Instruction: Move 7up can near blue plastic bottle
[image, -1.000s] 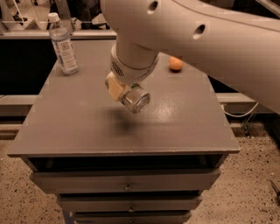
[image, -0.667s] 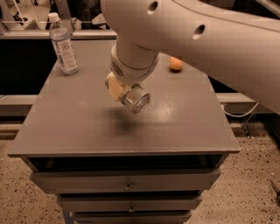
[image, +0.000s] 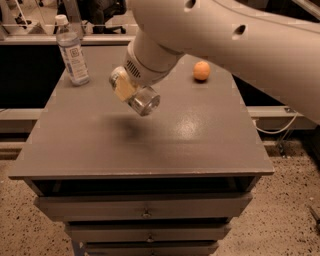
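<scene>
The 7up can (image: 143, 102) is a silver can held tilted above the middle of the table, its round end facing the camera; its label is hidden. My gripper (image: 129, 91) is shut on the can, with a yellowish finger pad (image: 121, 90) against its side, at the end of the big white arm reaching in from the upper right. The can's shadow lies on the tabletop just below. The blue plastic bottle (image: 73, 52) stands upright with its white cap at the table's far left corner, well to the left of the can.
An orange fruit (image: 201, 70) lies at the far right of the grey tabletop (image: 150, 150). Drawers sit under the front edge. A dark shelf and a ledge run behind the table. Speckled floor lies on both sides.
The gripper has carried the can a little to the left and farther back, toward the bottle. The bottle and the orange have not moved.
</scene>
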